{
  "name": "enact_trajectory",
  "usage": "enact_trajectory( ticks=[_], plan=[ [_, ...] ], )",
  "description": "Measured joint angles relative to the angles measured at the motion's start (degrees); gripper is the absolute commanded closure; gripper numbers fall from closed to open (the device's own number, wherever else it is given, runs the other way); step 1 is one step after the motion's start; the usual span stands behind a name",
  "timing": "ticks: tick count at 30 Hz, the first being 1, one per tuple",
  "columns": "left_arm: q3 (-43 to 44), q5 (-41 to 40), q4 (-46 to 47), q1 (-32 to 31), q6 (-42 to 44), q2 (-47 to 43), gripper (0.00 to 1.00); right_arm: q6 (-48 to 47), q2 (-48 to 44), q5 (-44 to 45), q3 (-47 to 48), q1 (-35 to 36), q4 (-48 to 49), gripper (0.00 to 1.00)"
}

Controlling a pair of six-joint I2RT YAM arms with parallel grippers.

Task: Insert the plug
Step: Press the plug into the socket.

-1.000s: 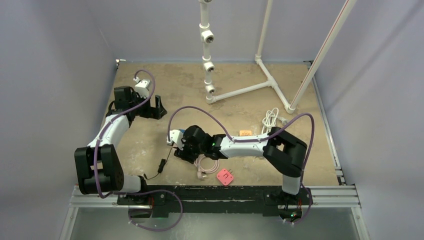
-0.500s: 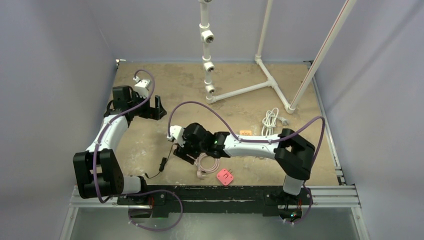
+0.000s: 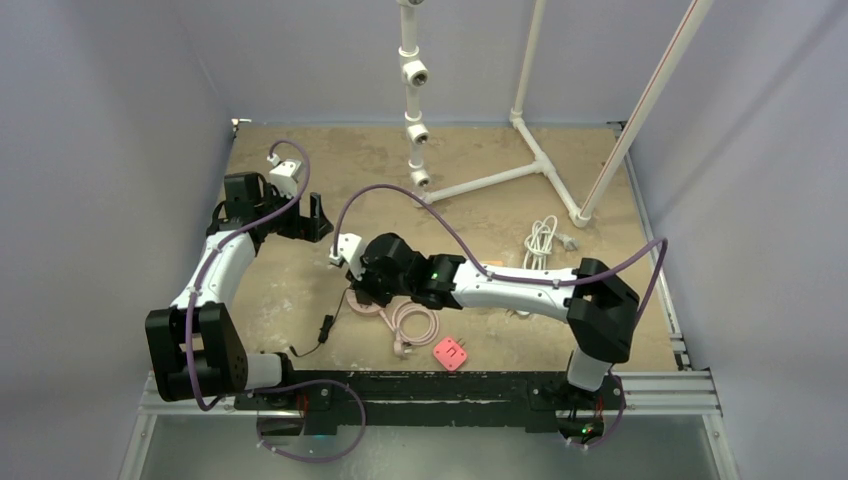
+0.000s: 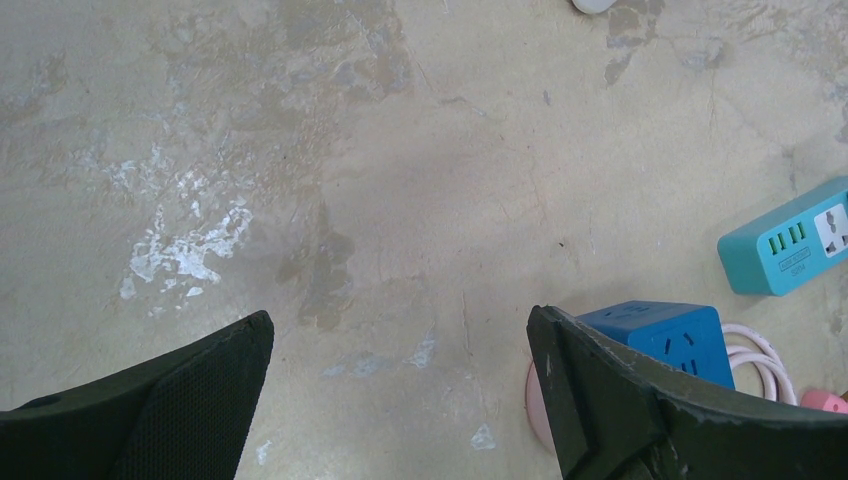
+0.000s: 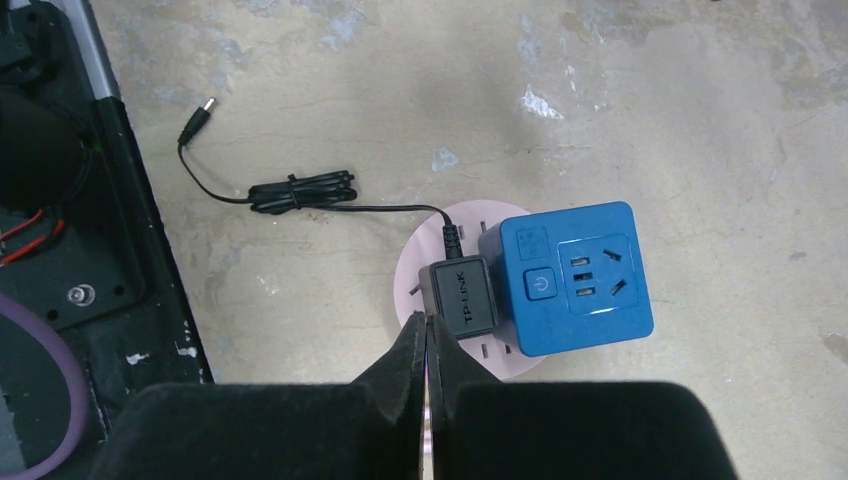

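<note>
From above, the right gripper [image 3: 357,292] is hanging left of centre toward the table's [image 3: 282,300] near edge; on the left wrist, the left gripper [image 4: 400,318] is gaping wide; on the right wrist, pressed-together fingers [image 5: 405,352] are sitting just beside the black plug [image 5: 460,297], which is lying against the blue socket cube [image 5: 566,280].

Right wrist view: black plastic adapter plug [image 5: 460,297] sits touching the left side of the blue plastic cube socket [image 5: 565,280], both on a pink round disc [image 5: 420,262]. Its bundled black cord [image 5: 300,190] lies up-left on the worktop [image 5: 650,100].
</note>
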Motion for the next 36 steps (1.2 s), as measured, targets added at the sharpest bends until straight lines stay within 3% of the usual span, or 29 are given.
enact_trajectory(
  ticks=[36],
  plan=[
    [0.0,0.0,0.0,0.0,0.0,0.0,0.01,-0.7,6.1,0.0,0.6,-1.1,3.9,1.00]
  ],
)
